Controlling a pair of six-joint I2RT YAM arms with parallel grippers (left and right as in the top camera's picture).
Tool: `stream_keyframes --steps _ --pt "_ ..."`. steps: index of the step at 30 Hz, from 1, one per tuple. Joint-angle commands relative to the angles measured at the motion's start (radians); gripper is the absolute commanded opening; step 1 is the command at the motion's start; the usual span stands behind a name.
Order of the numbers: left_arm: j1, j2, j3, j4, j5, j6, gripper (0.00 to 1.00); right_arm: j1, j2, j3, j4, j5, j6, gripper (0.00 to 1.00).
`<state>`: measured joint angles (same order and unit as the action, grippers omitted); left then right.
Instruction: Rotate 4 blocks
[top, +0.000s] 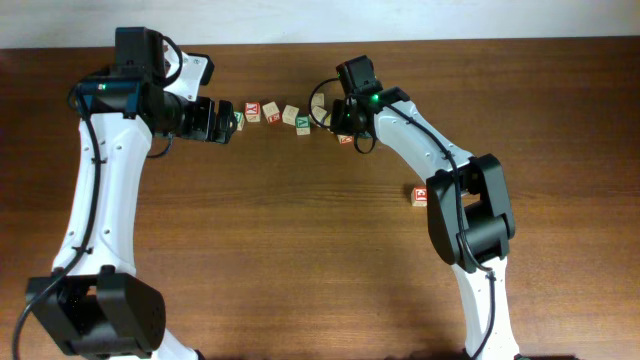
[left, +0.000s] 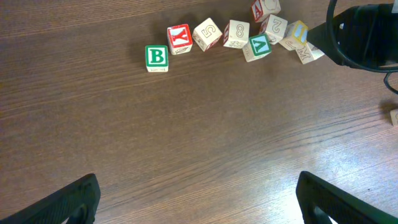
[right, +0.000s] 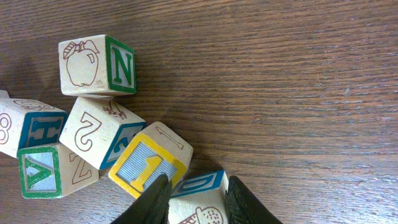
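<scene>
My right gripper (right: 198, 182) is shut on a pale cube with a blue letter face (right: 202, 208), a finger pressed against each side of it on the table. Just left lie the green "V" cube (right: 40, 171) and a yellow-faced cube (right: 149, 165). From overhead, the right gripper (top: 335, 120) sits at the right end of the block row. A red-faced cube (top: 252, 110) stands near the row's left end, and another red one (top: 419, 195) lies alone by the right arm. My left gripper (left: 199, 205) hangs open over bare wood, short of the row.
A green "B" cube (left: 157, 57) ends the row on the left, beside a red "Y" cube (left: 179, 38). Cubes marked "5" (left: 208, 33) and "8" (left: 237, 33) follow. A green "N" cube with an apple (right: 96, 64) stands apart at the cluster's far side.
</scene>
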<state>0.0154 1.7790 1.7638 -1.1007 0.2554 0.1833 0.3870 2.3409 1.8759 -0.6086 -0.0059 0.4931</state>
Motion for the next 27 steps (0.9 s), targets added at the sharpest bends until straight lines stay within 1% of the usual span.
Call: stream_keyframes --steps 1,12,13,15,18,19,21,23,24,25,26,27 --pt "0.0 0.007 0.014 0.0 0.011 0.01 0.99 0.008 0.024 -0.003 -0.015 -0.005 -0.006 0.31" --pt "0.0 0.007 0.014 0.0 0.011 0.01 0.99 0.007 0.024 -0.003 -0.027 -0.005 -0.006 0.29" --pt "0.0 0.007 0.014 0.0 0.011 0.01 0.99 0.006 0.024 -0.003 -0.049 -0.023 -0.023 0.45" --pt "0.0 0.007 0.013 0.0 0.011 0.01 0.99 0.005 0.024 -0.003 -0.062 -0.051 -0.056 0.49" --pt "0.0 0.007 0.013 0.0 0.011 0.01 0.99 0.006 0.024 -0.003 -0.092 -0.066 -0.071 0.47" --pt "0.0 0.007 0.014 0.0 0.011 0.01 0.99 0.005 0.024 -0.003 -0.093 -0.065 -0.07 0.42" --pt "0.0 0.007 0.014 0.0 0.011 0.009 0.99 0.005 0.024 -0.002 -0.084 -0.051 -0.071 0.36" --pt "0.0 0.007 0.014 0.0 0.011 0.01 0.99 0.003 0.024 0.012 -0.082 -0.003 -0.085 0.35" --pt "0.0 0.007 0.014 0.0 0.011 0.009 0.99 0.003 0.024 0.018 -0.083 -0.001 -0.12 0.35" --pt "0.0 0.007 0.014 0.0 0.011 0.01 0.99 0.004 0.024 0.019 -0.085 -0.002 -0.12 0.34" --pt "0.0 0.007 0.014 0.0 0.011 0.01 0.99 0.004 0.023 0.024 -0.1 -0.002 -0.12 0.32" --pt "0.0 0.007 0.014 0.0 0.011 0.01 0.99 0.003 0.018 0.05 -0.16 -0.007 -0.12 0.3"
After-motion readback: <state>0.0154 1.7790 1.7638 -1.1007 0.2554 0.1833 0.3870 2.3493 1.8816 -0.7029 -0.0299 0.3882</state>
